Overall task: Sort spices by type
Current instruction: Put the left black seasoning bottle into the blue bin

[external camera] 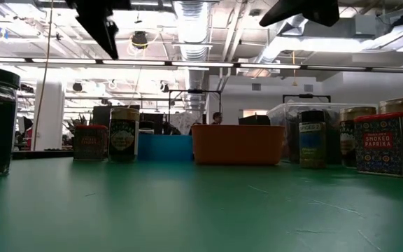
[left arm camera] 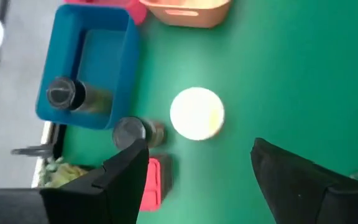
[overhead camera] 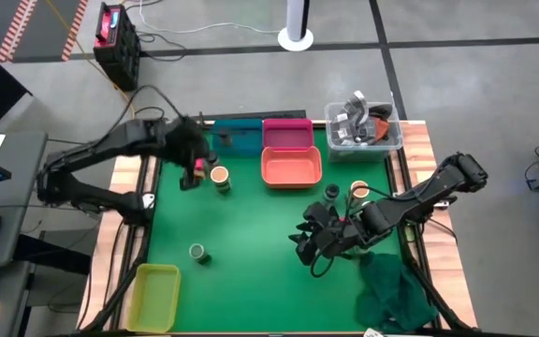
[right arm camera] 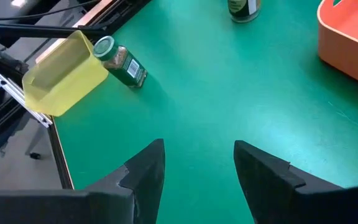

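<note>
My left gripper (left arm camera: 194,168) is open and hovers (overhead camera: 193,161) near the table's far left. Below it stand a tan-topped jar (left arm camera: 196,113), a dark-lidded jar (left arm camera: 138,132) and a pink box (left arm camera: 151,180). Another jar (left arm camera: 73,96) stands inside the blue tray (left arm camera: 114,37). My right gripper (right arm camera: 197,165) is open above bare green mat (overhead camera: 305,245). A green-topped jar (right arm camera: 120,62) stands ahead of it, beside the yellow tray (right arm camera: 64,71). More spices stand right of it: a dark jar (overhead camera: 331,194), a tan-topped jar (overhead camera: 360,192) and a pink box (external camera: 390,143).
A pink tray (overhead camera: 288,134) and an orange tray (overhead camera: 291,170) sit at the far middle, with a clear tub (overhead camera: 363,126) of grey clutter to their right. A green cloth (overhead camera: 396,290) lies bunched at the near right. A wide stretch of mat shows in the middle.
</note>
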